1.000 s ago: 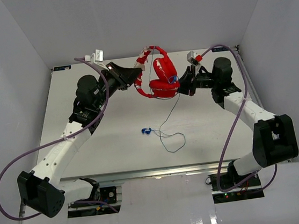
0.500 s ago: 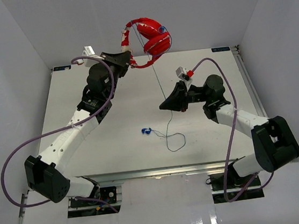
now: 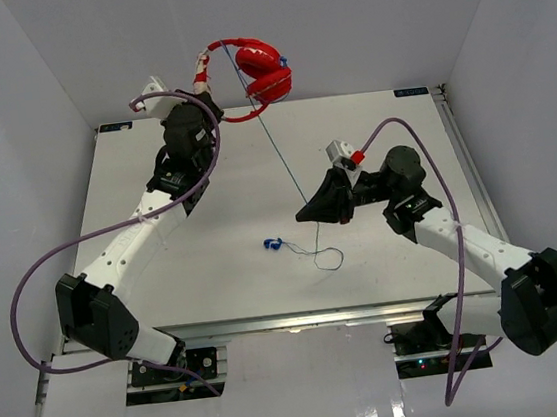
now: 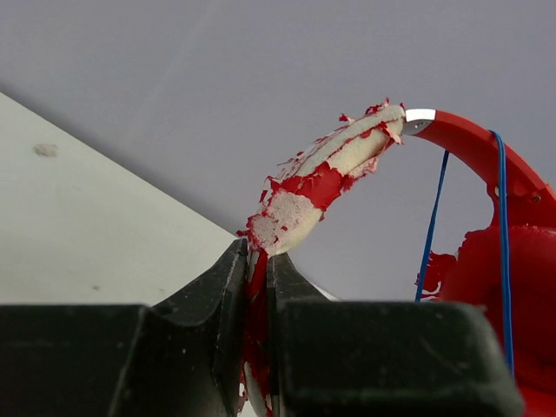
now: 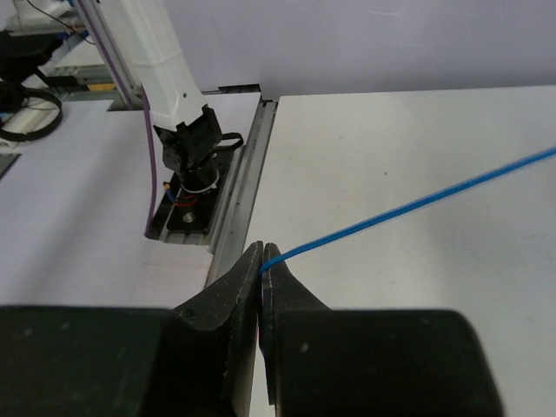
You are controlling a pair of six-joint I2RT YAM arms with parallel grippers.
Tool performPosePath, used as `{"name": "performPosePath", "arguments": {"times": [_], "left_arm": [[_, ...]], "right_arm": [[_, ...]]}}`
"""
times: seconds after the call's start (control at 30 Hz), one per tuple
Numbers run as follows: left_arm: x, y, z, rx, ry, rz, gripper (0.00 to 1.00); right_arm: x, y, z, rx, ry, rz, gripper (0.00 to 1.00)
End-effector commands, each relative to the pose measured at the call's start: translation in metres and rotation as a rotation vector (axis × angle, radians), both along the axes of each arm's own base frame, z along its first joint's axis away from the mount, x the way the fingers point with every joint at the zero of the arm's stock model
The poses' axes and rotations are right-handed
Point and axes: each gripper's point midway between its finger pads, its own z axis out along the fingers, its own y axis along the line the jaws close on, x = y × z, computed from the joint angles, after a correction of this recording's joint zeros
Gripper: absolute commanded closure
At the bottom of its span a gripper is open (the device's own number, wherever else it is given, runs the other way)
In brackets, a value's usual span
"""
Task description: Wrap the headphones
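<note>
The blue plug [image 3: 273, 243] lay on the desk [image 3: 165, 272]. The right claw [image 3: 304, 213] pinched the thin cable [image 3: 277, 153], which ran straight up and away to the red headphones [image 3: 263, 69], held high by the left claw [image 3: 206, 84] clamped on the headband [image 3: 222, 43].

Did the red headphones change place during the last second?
Yes. In the top view the headphones went up and left: earlier they hung over the table, now they show against the back wall beyond its far edge.

Top camera overlooks the table [image 3: 238, 203] from its near edge; wrist cameras, close along their jaws, share the blue cable [image 5: 417, 204].
</note>
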Motion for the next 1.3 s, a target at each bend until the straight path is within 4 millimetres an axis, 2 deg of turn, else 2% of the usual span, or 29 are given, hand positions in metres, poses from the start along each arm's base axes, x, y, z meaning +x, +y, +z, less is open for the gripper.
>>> {"name": "performPosePath", "arguments": {"times": [0.0,0.2,0.3,0.37,0.43,0.53,0.7,0.87,1.03,1.17,1.27], "left_arm": [[-0.011,0.036,0.021,0.127,-0.078,0.093,1.00],[-0.016,0.030,-0.027,0.368,-0.005,0.017,1.00],[-0.020,0.018,-0.057,0.443,0.029,-0.078,1.00],[-0.029,0.004,-0.074,0.485,0.033,-0.177,1.00],[-0.039,-0.002,-0.073,0.510,0.002,-0.234,1.00],[-0.059,-0.022,-0.080,0.572,-0.057,-0.384,1.00],[-0.082,-0.043,-0.081,0.631,-0.118,-0.548,1.00],[-0.105,-0.060,-0.072,0.601,-0.176,-0.682,1.00],[-0.132,-0.074,-0.054,0.545,-0.242,-0.811,1.00],[-0.146,-0.082,-0.025,0.444,-0.296,-0.863,1.00],[-0.151,-0.083,0.007,0.320,-0.338,-0.865,1.00]], "right_arm": [[0.011,-0.001,0.019,-0.061,-0.134,-0.050,0.92],[0.056,-0.008,0.063,-0.146,-0.361,-0.266,0.92],[0.081,-0.012,0.085,-0.184,-0.451,-0.368,0.92],[0.099,-0.013,0.087,-0.234,-0.489,-0.422,0.92],[0.110,-0.013,0.086,-0.266,-0.543,-0.449,0.92],[0.136,-0.018,0.070,-0.329,-0.593,-0.531,0.92],[0.159,-0.022,0.055,-0.367,-0.641,-0.602,0.92],[0.182,-0.025,0.035,-0.401,-0.591,-0.637,0.92],[0.214,-0.051,0.005,-0.414,-0.473,-0.680,0.92],[0.205,-0.051,-0.015,-0.348,-0.342,-0.592,0.92],[0.183,-0.042,-0.029,-0.267,-0.258,-0.486,0.92]]}}
